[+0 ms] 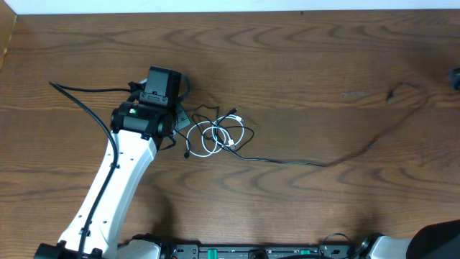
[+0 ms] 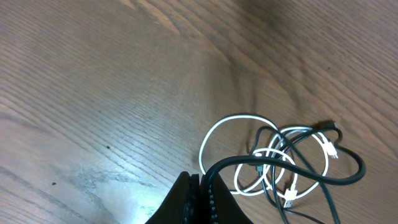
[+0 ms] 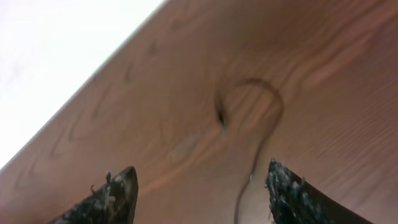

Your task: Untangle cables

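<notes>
The cables (image 1: 215,134) lie tangled in the middle of the table: a white cable (image 2: 249,149) in loops and black cables (image 2: 339,177) wound through it. My left gripper (image 2: 201,190) is at the tangle's left edge (image 1: 177,121), shut on a black cable that curves out from between its fingers toward the loops. One long black cable (image 1: 338,160) trails right to its end (image 1: 392,93). In the right wrist view my right gripper (image 3: 202,180) is open above that blurred cable end (image 3: 249,106), with nothing between its fingers.
The left arm (image 1: 118,180) reaches in from the bottom left, with its own thick black cord (image 1: 83,97) looping off to the left. The table's far edge (image 1: 230,13) meets a white surface. Arm bases (image 1: 438,241) sit along the front edge.
</notes>
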